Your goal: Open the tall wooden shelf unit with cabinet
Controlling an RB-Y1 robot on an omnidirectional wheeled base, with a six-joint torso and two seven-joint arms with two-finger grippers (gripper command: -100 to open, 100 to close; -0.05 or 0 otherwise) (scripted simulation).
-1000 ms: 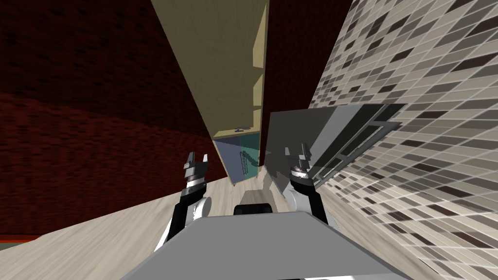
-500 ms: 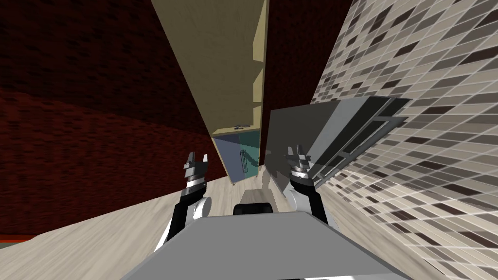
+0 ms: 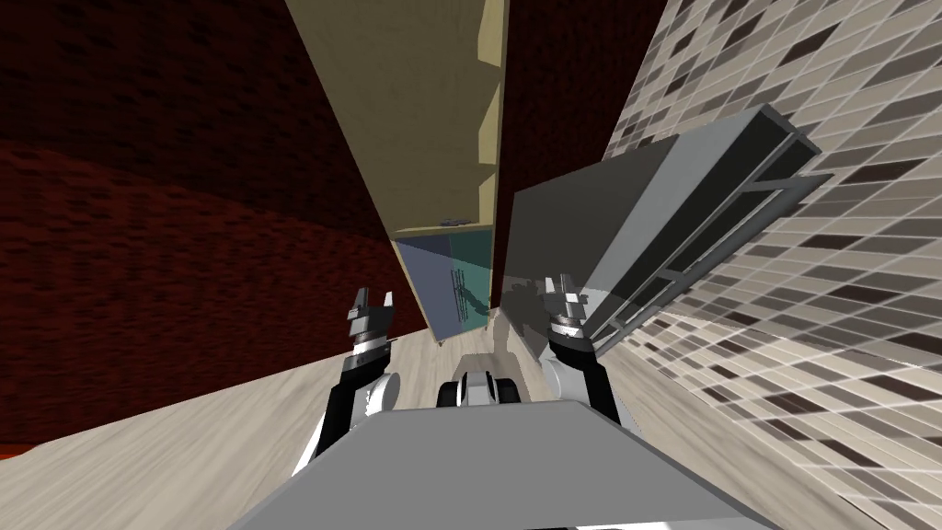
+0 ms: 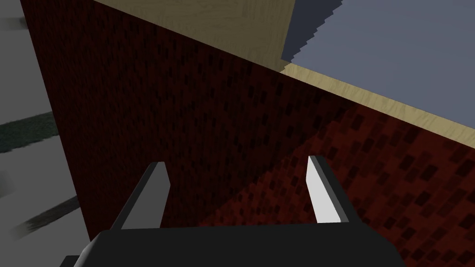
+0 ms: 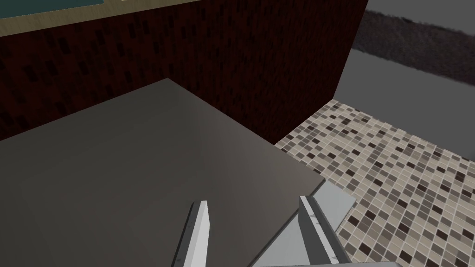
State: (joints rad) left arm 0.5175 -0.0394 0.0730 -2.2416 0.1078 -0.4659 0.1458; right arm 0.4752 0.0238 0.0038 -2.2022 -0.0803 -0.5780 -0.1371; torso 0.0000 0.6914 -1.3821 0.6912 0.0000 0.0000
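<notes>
The shelf [image 3: 423,120] stands upright ahead against the dark red wall [image 3: 184,230], with its cabinet [image 3: 453,281] at the base. That lies ahead-right of the left end effector [image 3: 374,296], fingers apart, probably the nearer. The right end effector [image 3: 562,283], also apart, faces a grey box [image 3: 552,239].

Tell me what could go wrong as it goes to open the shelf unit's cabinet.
The right gripper hangs close to the grey unit beside the shelf unit; swinging toward the blue-green door could clip it. The left gripper faces the brick wall, so driving forward might scrape it.
</notes>
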